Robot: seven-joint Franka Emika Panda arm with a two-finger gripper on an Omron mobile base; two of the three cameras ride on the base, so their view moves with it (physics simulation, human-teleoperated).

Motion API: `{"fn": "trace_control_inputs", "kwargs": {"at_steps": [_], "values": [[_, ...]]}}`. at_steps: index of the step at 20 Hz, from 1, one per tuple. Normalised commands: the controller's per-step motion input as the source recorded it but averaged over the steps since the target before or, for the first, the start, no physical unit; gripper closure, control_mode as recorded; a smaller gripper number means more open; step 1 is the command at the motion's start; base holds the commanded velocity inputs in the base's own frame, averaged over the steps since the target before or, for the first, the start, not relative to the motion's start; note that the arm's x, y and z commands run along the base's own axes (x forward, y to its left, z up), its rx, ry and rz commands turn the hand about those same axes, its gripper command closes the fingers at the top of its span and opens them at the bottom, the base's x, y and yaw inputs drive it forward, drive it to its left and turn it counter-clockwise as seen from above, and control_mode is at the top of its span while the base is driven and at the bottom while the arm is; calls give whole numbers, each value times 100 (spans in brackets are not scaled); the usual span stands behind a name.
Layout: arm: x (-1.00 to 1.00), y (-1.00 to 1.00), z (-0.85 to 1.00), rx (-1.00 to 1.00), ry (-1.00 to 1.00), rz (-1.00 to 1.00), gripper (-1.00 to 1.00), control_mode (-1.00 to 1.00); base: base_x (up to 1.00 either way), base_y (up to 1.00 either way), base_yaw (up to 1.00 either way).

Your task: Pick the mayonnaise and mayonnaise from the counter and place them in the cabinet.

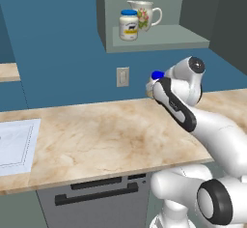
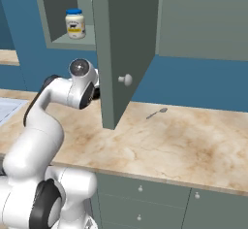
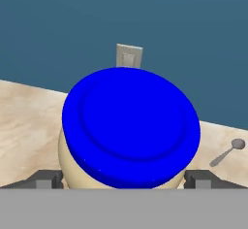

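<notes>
Since the cream jar with the deep blue lid point(image 3: 131, 126) sits upright between the gripper point(image 3: 125, 178) jaws, apparently clamped (contact hidden), the grey-green cabinet shelf point(image 1: 159, 42) lies above, upper centre, beside the white blue-lidded jar point(image 1: 129, 25).

counter point(image 1: 111, 140): beige marbled slab, thick edge | on it: white sheet point(image 1: 14, 147) at left end, spoon point(image 2: 157, 112) right of open cabinet door | cabinet point(image 1: 164, 39) shelf floor: white mayonnaise jar point(image 1: 129, 25) just beside floral pitcher point(image 1: 144, 14)
</notes>
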Motion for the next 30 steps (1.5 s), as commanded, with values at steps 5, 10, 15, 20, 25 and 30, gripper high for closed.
{"fn": "trace_control_inputs", "kwargs": {"at_steps": [5,10,15,20,25,30], "values": [[-34,0,69,0,0,0,100,-100,0,0,0],[-45,0,48,0,-1,0,100,-100,0,0,0],[-29,0,65,0,-4,-1,100,-100,0,0,0],[-20,0,67,0,-4,-3,100,-100,0,0,0],[-7,0,54,0,-3,-4,100,-100,0,0,0],[0,-7,38,0,-1,-7,100,-100,0,0,0]]}}
